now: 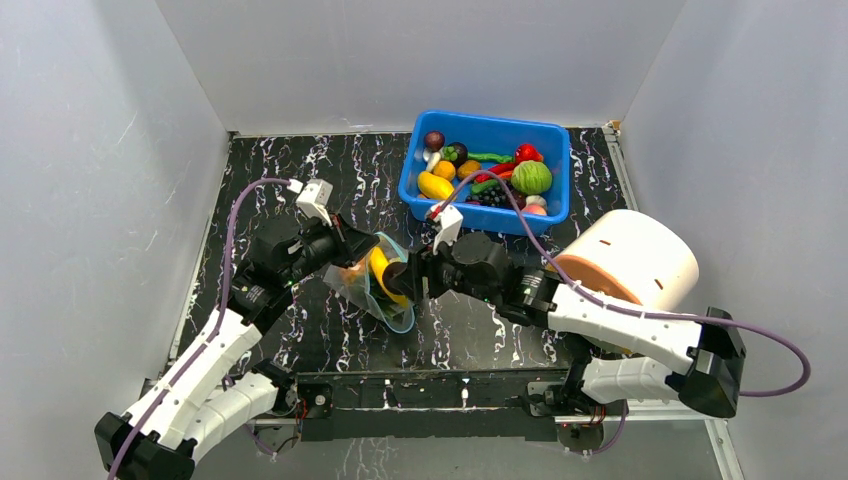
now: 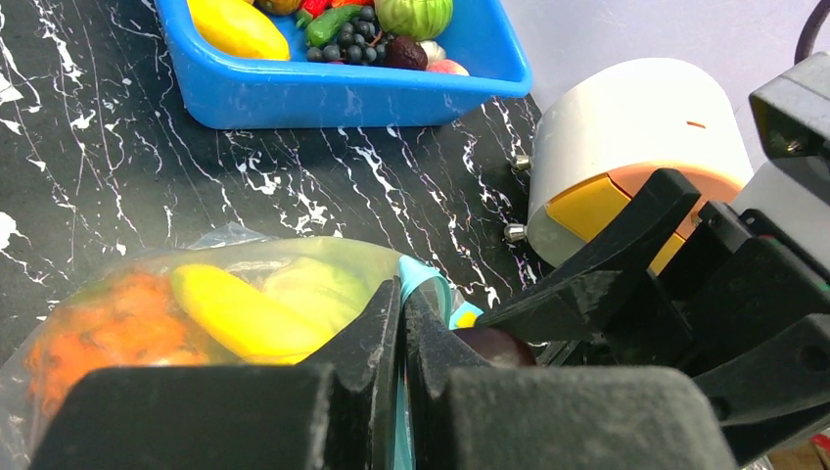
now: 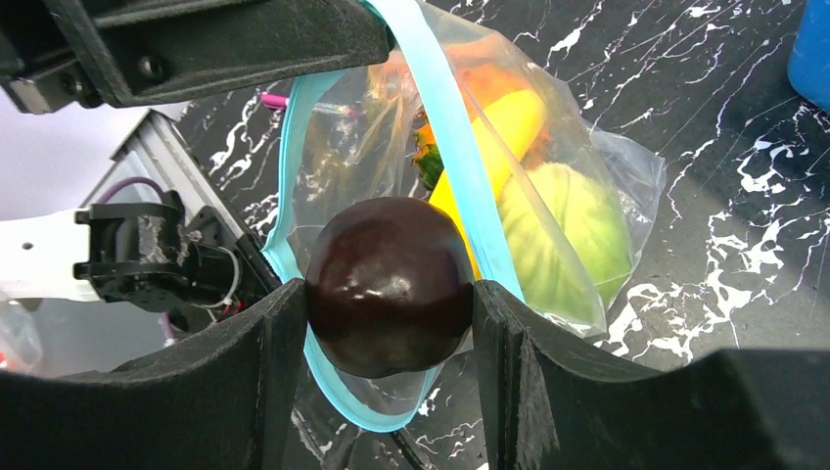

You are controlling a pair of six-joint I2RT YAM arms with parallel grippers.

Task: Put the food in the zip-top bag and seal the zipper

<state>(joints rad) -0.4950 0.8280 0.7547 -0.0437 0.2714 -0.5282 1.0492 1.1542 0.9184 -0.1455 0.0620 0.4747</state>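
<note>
Near the front middle of the table (image 1: 300, 340), a clear bag (image 1: 392, 300) is held up between the two arms. The left gripper (image 2: 401, 308) is pinched tight on the bag's teal zipper strip (image 3: 452, 137) and lifts one side, so the mouth gapes toward the right arm. The right gripper (image 1: 413, 272) clamps a dark round fruit (image 3: 390, 286) between its fingers right at that mouth, in front of the strip's lower lip. Inside the bag lie a yellow piece (image 3: 507, 122), a green cabbage (image 3: 573, 230) and an orange piece (image 2: 117, 323). The two grippers crowd each other at the opening, with little room between them.

Just beside the right forearm, a white drum (image 1: 640, 255) with an orange face lies on its side on the right part of the table. Farther back stands a blue bin (image 1: 478, 216) filled with more toy food, and the right arm's purple cable (image 1: 505, 195) arcs over its front wall.

Grey walls (image 1: 90, 180) close in the left, back and right edges. Bare dark tabletop lies left of the bin, and a narrower strip runs between the bin and the bag.
</note>
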